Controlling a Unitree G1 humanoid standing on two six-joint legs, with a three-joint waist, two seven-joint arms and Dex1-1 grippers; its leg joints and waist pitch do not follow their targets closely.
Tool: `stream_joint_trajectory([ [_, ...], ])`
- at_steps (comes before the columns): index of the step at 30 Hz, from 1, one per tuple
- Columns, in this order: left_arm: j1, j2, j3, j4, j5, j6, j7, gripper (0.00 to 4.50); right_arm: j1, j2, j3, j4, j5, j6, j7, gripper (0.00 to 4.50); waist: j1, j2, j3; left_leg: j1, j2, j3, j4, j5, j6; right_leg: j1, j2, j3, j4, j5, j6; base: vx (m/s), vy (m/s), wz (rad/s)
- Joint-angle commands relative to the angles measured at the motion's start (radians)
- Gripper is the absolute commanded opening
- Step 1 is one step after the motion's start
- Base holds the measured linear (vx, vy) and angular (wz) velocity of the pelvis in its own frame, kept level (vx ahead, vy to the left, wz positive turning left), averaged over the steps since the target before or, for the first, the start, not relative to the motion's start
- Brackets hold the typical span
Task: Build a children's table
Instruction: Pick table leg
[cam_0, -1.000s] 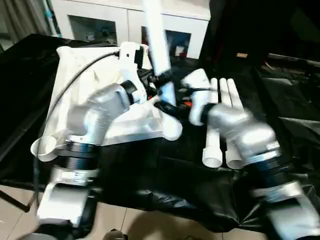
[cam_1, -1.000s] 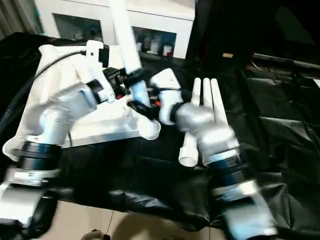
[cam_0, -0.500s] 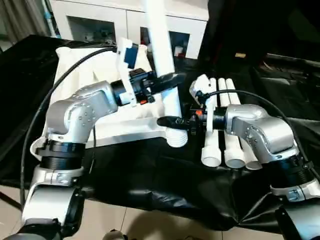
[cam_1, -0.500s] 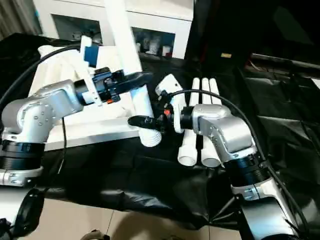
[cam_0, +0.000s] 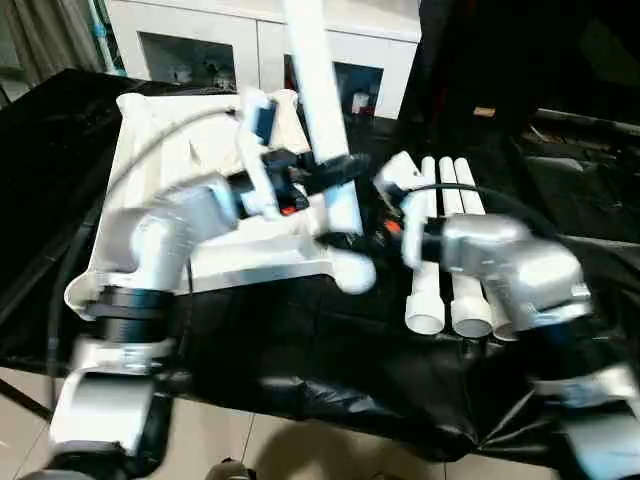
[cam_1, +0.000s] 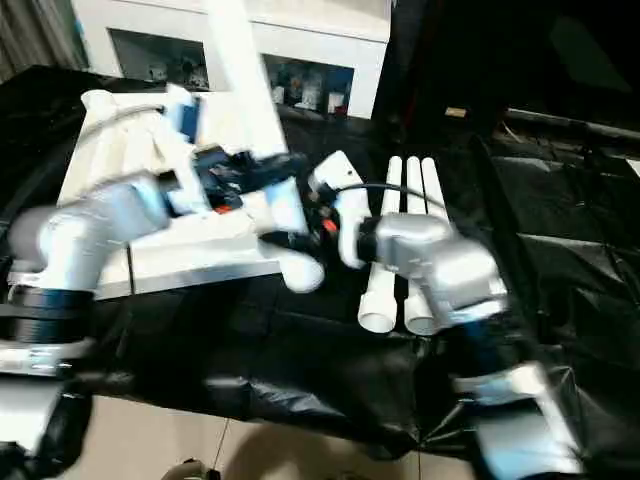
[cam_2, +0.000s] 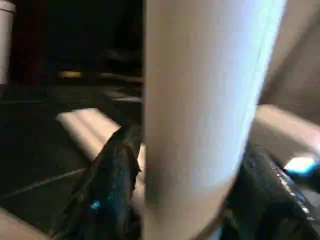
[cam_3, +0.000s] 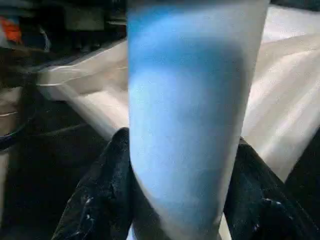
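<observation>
Leg (cam_0: 318, 100): upright, foot at near right corner socket (cam_0: 352, 270) of the upturned table top (cam_0: 170, 170).
Left tool (cam_0: 335, 172): fingers either side of leg, clamped.
Right tool (cam_3: 182, 200): clamped on leg, lower down.
Spare legs (cam_0: 450, 250): three, side by side on black surface (cam_0: 330, 360), right of top.

The white plastic rectangular tabletop (cam_0: 190, 200) lies ribbed side up on the black-draped work table (cam_0: 300, 340); at its near right corner socket (cam_0: 352, 270) an upright white tapered tube leg (cam_0: 318, 110) rises past the top of the head views, blocking any pass across that corner; the left gripper (cam_0: 335, 172) and right gripper (cam_0: 345, 238) crowd the leg from either side; right of the tabletop three loose white tube legs (cam_0: 455, 250) lie touching side by side; the black cloth in front of the tabletop is bare, as is the cloth right of the loose legs.
</observation>
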Motion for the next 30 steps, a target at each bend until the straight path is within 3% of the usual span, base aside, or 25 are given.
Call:
stream_joint_trajectory([
  [1, -0.021, -0.01, -0.012, 0.04, 0.083, -0.046, 0.113, 3.02, 0.007, 0.009, 0.0, -0.018, -0.028, -0.046, -0.042, 1.87, -0.006, 0.012, -0.088, 0.01, 0.011, 0.001, -0.058, -0.09, -0.034, 0.066, -0.058, 0.043, -0.069, 0.008, -0.195, 0.0, 0.0, 0.0],
  [6, -0.024, -0.095, 0.047, 0.042, 0.065, -0.041, 0.25, 3.02, 0.018, 0.09, 0.014, -0.001, -0.111, -0.109, -0.223, 1.86, -0.008, 0.013, -0.092, 0.007, 0.009, -0.001, -0.057, -0.074, -0.034, 0.069, -0.058, 0.043, -0.064, 0.059, -0.2, 0.0, 0.0, 0.0],
  [10, -0.046, -0.137, 0.097, 0.061, 0.073, -0.046, 0.353, 3.02, 0.015, 0.152, -0.014, 0.03, -0.14, -0.139, -0.331, 1.86, -0.014, 0.015, -0.088, 0.011, 0.009, -0.001, -0.06, -0.113, -0.042, 0.064, -0.056, 0.042, -0.069, 0.005, -0.19, 0.0, 0.0, 0.0],
  [15, -0.059, -0.167, 0.153, 0.071, 0.04, -0.061, 0.402, 2.65, 0.006, 0.174, -0.024, 0.048, -0.157, -0.158, -0.362, 1.86, -0.015, 0.016, -0.088, 0.01, 0.006, 0.0, -0.059, -0.115, -0.039, 0.065, -0.055, 0.044, -0.07, 0.021, -0.183, 0.0, 0.0, 0.0],
  [16, -0.06, -0.168, 0.155, 0.068, 0.038, -0.06, 0.403, 2.43, 0.004, 0.175, -0.025, 0.05, -0.158, -0.162, -0.365, 1.86, -0.015, 0.015, -0.089, 0.01, 0.007, -0.002, -0.059, -0.108, -0.035, 0.065, -0.055, 0.043, -0.068, 0.034, -0.184, 0.0, 0.0, 0.0],
  [23, -0.049, -0.182, 0.153, 0.038, 0.024, -0.047, 0.397, 2.0, -0.003, 0.182, -0.028, 0.073, -0.181, -0.217, -0.402, 1.86, -0.015, 0.014, -0.087, 0.009, 0.008, 0.0, -0.059, -0.114, -0.03, 0.064, -0.057, 0.043, -0.07, 0.023, -0.181, 0.0, 0.0, 0.0],
  [24, -0.047, -0.178, 0.143, 0.031, 0.021, -0.045, 0.376, 1.96, -0.005, 0.186, -0.041, 0.077, -0.162, -0.215, -0.393, 1.86, -0.016, 0.014, -0.086, 0.01, 0.008, 0.0, -0.06, -0.121, -0.031, 0.063, -0.056, 0.043, -0.071, 0.01, -0.178, 0.0, 0.0, 0.0],
  [25, -0.045, -0.175, 0.137, 0.027, 0.019, -0.044, 0.362, 1.93, -0.006, 0.189, -0.051, 0.078, -0.147, -0.212, -0.385, 2.42, -0.016, 0.015, -0.086, 0.011, 0.008, 0.0, -0.06, -0.126, -0.03, 0.063, -0.057, 0.043, -0.071, 0.003, -0.176, 0.0, 0.0, 0.0],
  [29, -0.042, -0.128, 0.08, -0.014, -0.014, 0.01, 0.223, 1.88, -0.019, 0.161, -0.092, 0.051, -0.045, -0.133, -0.262, 2.65, -0.016, 0.015, -0.088, 0.012, 0.009, -0.001, -0.06, -0.127, -0.021, 0.063, -0.055, 0.042, -0.067, 0.02, -0.18, 0.0, 0.0, 0.0],
  [30, -0.041, -0.106, 0.061, -0.025, -0.027, 0.03, 0.179, 1.88, -0.024, 0.135, -0.087, 0.039, -0.019, -0.088, -0.206, 2.89, -0.016, 0.014, -0.088, 0.012, 0.006, -0.001, -0.06, -0.12, -0.011, 0.067, -0.052, 0.042, -0.066, 0.033, -0.185, 0.0, 0.0, 0.0],
])
